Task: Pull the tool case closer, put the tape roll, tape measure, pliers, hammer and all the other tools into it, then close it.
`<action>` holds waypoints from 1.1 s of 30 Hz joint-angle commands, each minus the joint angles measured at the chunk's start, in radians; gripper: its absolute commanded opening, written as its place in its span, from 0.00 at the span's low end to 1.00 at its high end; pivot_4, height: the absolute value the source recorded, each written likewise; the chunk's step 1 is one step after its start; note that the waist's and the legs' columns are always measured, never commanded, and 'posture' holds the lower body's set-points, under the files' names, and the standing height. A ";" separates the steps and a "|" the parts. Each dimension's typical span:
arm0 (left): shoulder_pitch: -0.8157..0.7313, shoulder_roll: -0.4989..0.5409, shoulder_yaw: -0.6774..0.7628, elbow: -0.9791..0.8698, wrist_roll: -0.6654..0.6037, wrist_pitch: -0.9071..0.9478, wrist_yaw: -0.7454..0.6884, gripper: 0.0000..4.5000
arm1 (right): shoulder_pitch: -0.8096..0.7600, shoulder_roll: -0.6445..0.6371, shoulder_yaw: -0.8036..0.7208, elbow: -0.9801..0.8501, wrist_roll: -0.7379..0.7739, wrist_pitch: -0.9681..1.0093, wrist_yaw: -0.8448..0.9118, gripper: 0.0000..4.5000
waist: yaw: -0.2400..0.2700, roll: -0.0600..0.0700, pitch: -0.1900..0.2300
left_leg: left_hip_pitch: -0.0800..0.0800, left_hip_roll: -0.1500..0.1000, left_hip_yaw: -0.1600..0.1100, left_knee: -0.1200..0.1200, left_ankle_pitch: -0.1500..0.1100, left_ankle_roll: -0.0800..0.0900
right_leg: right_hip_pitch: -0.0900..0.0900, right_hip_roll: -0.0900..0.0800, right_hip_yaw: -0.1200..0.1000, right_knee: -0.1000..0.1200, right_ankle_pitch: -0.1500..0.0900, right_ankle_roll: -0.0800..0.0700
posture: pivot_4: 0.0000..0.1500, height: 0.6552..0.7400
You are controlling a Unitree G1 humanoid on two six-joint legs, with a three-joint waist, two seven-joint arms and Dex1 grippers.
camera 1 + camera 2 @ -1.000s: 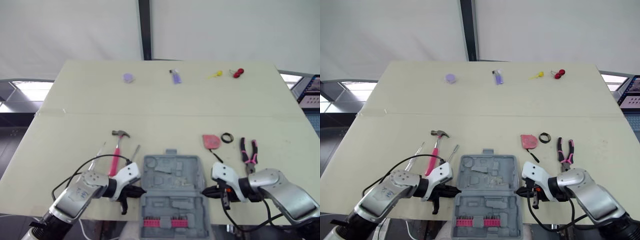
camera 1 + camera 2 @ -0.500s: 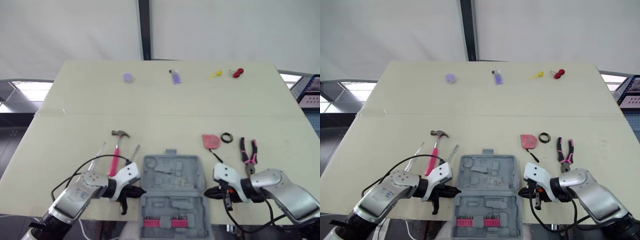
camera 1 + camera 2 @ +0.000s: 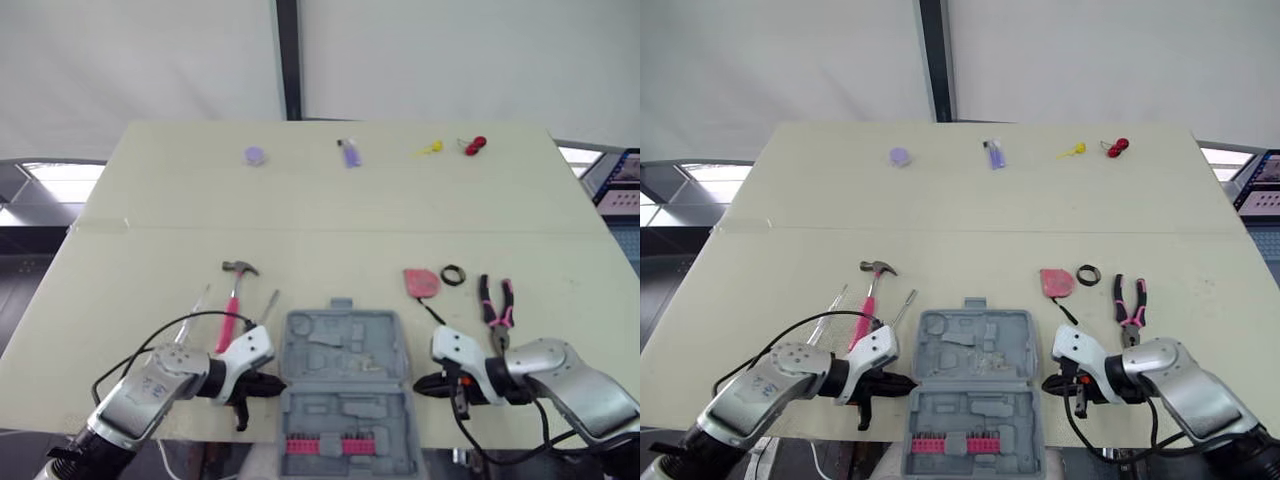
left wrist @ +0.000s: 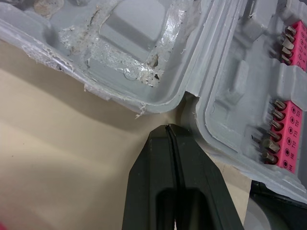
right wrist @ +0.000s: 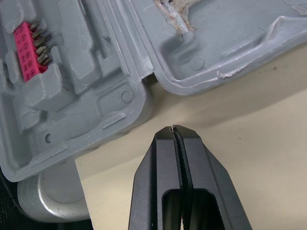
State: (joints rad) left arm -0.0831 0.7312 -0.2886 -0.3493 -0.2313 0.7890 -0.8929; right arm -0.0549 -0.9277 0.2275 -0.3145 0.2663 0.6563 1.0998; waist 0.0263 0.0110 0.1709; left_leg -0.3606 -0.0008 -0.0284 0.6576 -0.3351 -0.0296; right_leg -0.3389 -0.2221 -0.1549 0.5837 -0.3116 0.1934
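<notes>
Two pinched-shut grippers flank the open tool case (image 3: 345, 345) at the near edge of the table (image 3: 330, 220): our left gripper (image 4: 169, 128) just left of it, our right gripper (image 5: 172, 128) just right. We judge the hammer (image 3: 233, 300), lying near-to-far beyond the left gripper, closest to that arm; the pliers (image 3: 497, 305) suit the right.

The tool case (image 3: 346, 385) is set at the near edge of the worktop (image 3: 330, 220), flanked at its hinge by the left claw (image 3: 273, 384) and right claw (image 3: 419, 383). The hammer (image 3: 234, 295) is laid behind it to the left; the tape measure (image 3: 421, 282), tape roll (image 3: 454, 274) and pliers (image 3: 497, 305) are laid behind it to the right.
</notes>
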 commanded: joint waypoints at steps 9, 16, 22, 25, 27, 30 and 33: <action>0.033 0.049 0.089 -0.048 -0.063 0.002 -0.017 0.00 | 0.014 -0.026 -0.091 0.020 0.053 -0.032 0.031 0.01 | 0.000 0.000 0.000 | 0.000 0.000 0.000 0.000 0.000 0.000 | 0.000 0.000 0.000 0.000 0.000 0.000 | 1.00 1.00; 0.048 0.077 0.446 -0.109 -0.282 0.130 -0.024 0.12 | 0.105 -0.087 -0.374 0.140 0.176 -0.040 0.091 0.06 | 0.000 -0.003 0.001 | -0.002 0.000 -0.001 0.001 0.000 0.001 | 0.000 0.000 0.000 0.000 0.000 0.000 | 1.00 1.00; 0.104 0.107 0.774 0.060 -0.298 0.117 0.033 0.70 | 0.135 -0.086 -0.639 0.429 0.187 -0.104 0.045 0.63 | -0.002 -0.003 0.001 | -0.001 0.001 0.000 0.001 -0.001 0.001 | 0.000 0.001 0.000 -0.001 0.000 0.000 | 1.00 1.00; 0.163 0.082 0.868 0.153 -0.259 0.050 0.080 1.00 | 0.118 -0.070 -0.692 0.569 0.159 -0.180 0.000 0.97 | -0.004 -0.003 0.001 | 0.000 0.001 0.002 -0.001 -0.001 0.001 | 0.000 0.000 0.000 -0.001 0.000 0.000 | 1.00 1.00; 0.183 0.068 0.918 0.207 -0.234 0.015 0.130 1.00 | 0.093 -0.050 -0.719 0.645 0.148 -0.231 -0.046 0.99 | -0.006 -0.003 0.001 | 0.001 0.001 0.003 -0.002 -0.001 0.001 | 0.000 0.000 0.000 -0.002 0.000 0.000 | 1.00 1.00; 0.190 0.054 0.974 0.280 -0.200 -0.026 0.214 1.00 | 0.057 -0.021 -0.757 0.724 0.151 -0.282 -0.095 0.99 | -0.006 -0.004 0.002 | 0.001 0.002 0.003 -0.003 -0.001 0.001 | 0.000 0.001 0.000 -0.002 0.000 0.000 | 1.00 1.00; 0.148 0.019 1.034 0.389 -0.150 -0.129 0.353 1.00 | -0.001 0.016 -0.788 0.828 0.140 -0.358 -0.185 0.99 | -0.005 -0.004 0.002 | 0.003 0.002 0.005 -0.004 -0.001 0.000 | 0.000 0.000 0.002 -0.002 0.000 0.000 | 1.00 1.00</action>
State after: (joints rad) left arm 0.0766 0.7545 0.6945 0.0049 -0.4087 0.7106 -0.6013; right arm -0.0457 -0.9104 -0.5142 0.4791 0.4067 0.3402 0.9583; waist 0.0208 0.0068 0.1728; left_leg -0.3565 0.0007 -0.0223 0.6534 -0.3359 -0.0292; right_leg -0.3390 -0.2217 -0.1519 0.5817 -0.3118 0.1931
